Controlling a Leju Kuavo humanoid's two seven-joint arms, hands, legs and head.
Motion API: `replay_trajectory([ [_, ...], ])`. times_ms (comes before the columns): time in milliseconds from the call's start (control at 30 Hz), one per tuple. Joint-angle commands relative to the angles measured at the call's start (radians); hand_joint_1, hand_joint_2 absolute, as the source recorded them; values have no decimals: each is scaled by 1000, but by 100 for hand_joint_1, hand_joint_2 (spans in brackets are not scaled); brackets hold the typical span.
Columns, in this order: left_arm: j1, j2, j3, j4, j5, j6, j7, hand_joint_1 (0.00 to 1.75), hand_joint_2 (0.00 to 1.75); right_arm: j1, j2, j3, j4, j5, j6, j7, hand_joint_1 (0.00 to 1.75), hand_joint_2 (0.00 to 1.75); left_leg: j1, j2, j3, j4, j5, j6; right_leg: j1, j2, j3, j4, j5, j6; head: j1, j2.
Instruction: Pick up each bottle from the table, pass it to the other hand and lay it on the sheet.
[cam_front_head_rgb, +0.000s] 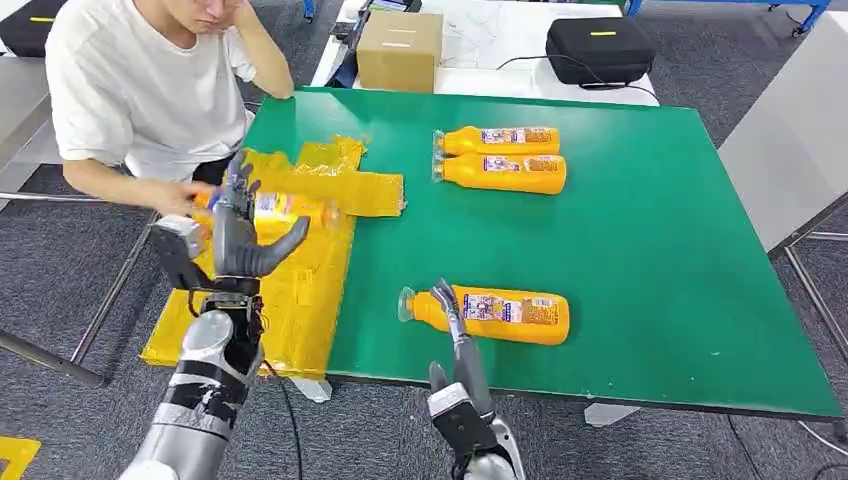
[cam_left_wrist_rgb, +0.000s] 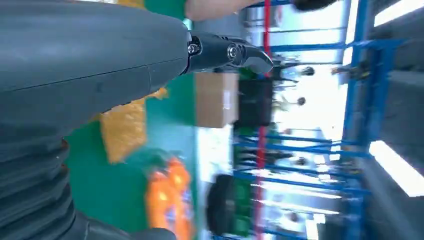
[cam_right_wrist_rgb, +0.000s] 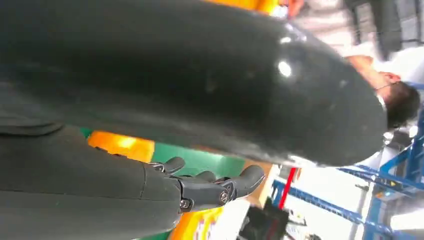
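Right robot hand (cam_front_head_rgb: 452, 318) is rising at the lower centre of the head view, fingers spread and holding nothing, fingertips overlapping in the view the neck of the nearest bottle (cam_front_head_rgb: 490, 314), which is lying on its side on the green surface (cam_front_head_rgb: 650, 250). Whether they are touching cannot be told.

Left robot hand (cam_front_head_rgb: 240, 232) is hovering at centre left over the yellow sheet (cam_front_head_rgb: 300, 290), fingers apart and empty. A bottle on the sheet (cam_front_head_rgb: 285, 208) is lying just beyond it, with a person's hand (cam_front_head_rgb: 180, 196) reaching to it.

Judgement: one lay-down looks finished and the next pick is beginning. Next move calls for the right fingers closing round the nearest bottle's body, then a lift toward the left.

Two more bottles (cam_front_head_rgb: 500, 158) are waiting side by side at upper centre. A cardboard box (cam_front_head_rgb: 400, 50) and black case (cam_front_head_rgb: 600, 48) are sitting beyond. The person's arm is crowding the sheet.
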Motion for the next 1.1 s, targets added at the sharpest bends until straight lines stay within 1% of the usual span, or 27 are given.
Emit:
replay_trajectory([
  [33, 150, -29, 77, -402, 176, -41, 5, 0, 175, -118, -189, -62, 196, 561, -185, 317, 0, 175, 1, 4, 5, -1, -2, 0, 1, 4, 5, -3, 0, -1, 0, 0],
  [67, 174, -30, 79, -437, 179, -44, 10, 0, 175, -119, -203, -79, 194, 564, -176, 312, 0, 175, 0, 3, 3, -1, -1, 0, 0, 3, 3, -2, 1, 0, -1, 0],
  [100, 225, -34, 79, -490, 184, -53, 13, 0, 175, -121, -222, -119, 199, 635, -194, 359, 0, 175, 0, 4, 5, -2, -2, 1, 0, 4, 5, -3, 0, 0, 0, 0],
  [167, 274, -35, 69, -524, 162, -46, 2, 0, 175, -113, -243, -153, 179, 650, -181, 365, 0, 175, -1, 2, 4, -2, -1, 0, -1, 2, 4, -3, 0, 0, 0, 0],
  [200, 279, -37, 67, -527, 160, -45, -2, 0, 175, -110, -243, -156, 173, 652, -177, 363, 0, 175, -1, 3, 5, -1, -2, 0, -1, 3, 6, -3, -1, 0, 0, 0],
  [267, 275, -37, 65, -520, 157, -45, -4, 0, 175, -105, -236, -157, 163, 660, -168, 362, 0, 175, -3, 2, 3, -1, -2, 0, -3, 1, 3, -1, -1, 0, 0, 0],
  [467, 264, -36, 66, -510, 157, -44, -4, 0, 175, -102, -228, -154, 161, 671, -165, 371, 0, 175, -2, 0, 2, 0, -1, 0, -2, 0, 2, -1, -1, -1, 0, 0],
  [500, 265, -36, 65, -507, 151, -39, -8, 0, 175, -99, -230, -160, 156, 704, -161, 395, 0, 175, -2, 0, 1, 0, -1, 0, -2, 0, 1, -1, 0, -1, 0, 0],
  [533, 296, -40, 52, -513, 113, -8, 4, 0, 175, -88, -250, -183, 140, 747, -154, 438, 0, 175, -2, 0, 1, 0, -1, 0, -1, 0, 1, -1, 0, -1, 0, 0],
  [600, 342, -48, 28, -522, 140, -39, 11, 0, 175, -84, -282, -211, 125, 759, -139, 450, 0, 175, -3, 0, 2, -1, -1, 0, -1, 0, 2, -2, 0, 0, -1, 0],
  [633, 367, -55, 7, -524, 137, -45, 7, 0, 175, -92, -298, -229, 131, 769, -130, 455, 0, 175, -2, 1, 4, -1, -2, 0, -1, 1, 4, -3, -1, -1, -1, 0],
  [700, 390, -55, -43, -528, 124, -56, -8, 0, 175, -134, -306, -251, 171, 785, -100, 447, 0, 175, -3, 0, 2, -1, -1, 1, -2, 0, 2, -2, -1, 0, -1, 0],
  [800, 371, -50, -109, -497, 83, -38, -26, 0, 175, -187, -292, -259, 222, 779, -43, 439, 0, 175, -2, 0, 2, 0, -2, 1, -2, 0, 3, -2, -1, 0, 0, 0],
  [867, 352, -51, -120, -467, 85, -17, -26, 0, 175, -231, -272, -246, 271, 770, -7, 435, 0, 175, -3, 1, 0, 0, -1, 1, -3, 1, 1, -1, 0, 0, 0, 0],
  [933, 333, -48, -124, -444, 102, -16, -18, 0, 175, -280, -251, -223, 344, 772, 12, 438, 0, 175, -3, 3, 2, -1, -1, 0, -2, 2, 2, -2, 1, -1, 0, 0],
  [1033, 318, -46, -130, -423, 106, -15, -15, 0, 175, -343, -228, -189, 435, 780, 41, 471, 0, 175, -4, 2, 2, -1, -1, 0, -3, 2, 2, -2, 1, -1, 0, 0],
  [1100, 313, -48, -130, -415, 115, -17, -5, 0, 175, -366, -223, -179, 461, 783, 55, 484, 0, 175, -3, 3, 3, -1, -1, -1, -2, 3, 2, -2, 1, -2, -1, 0],
])
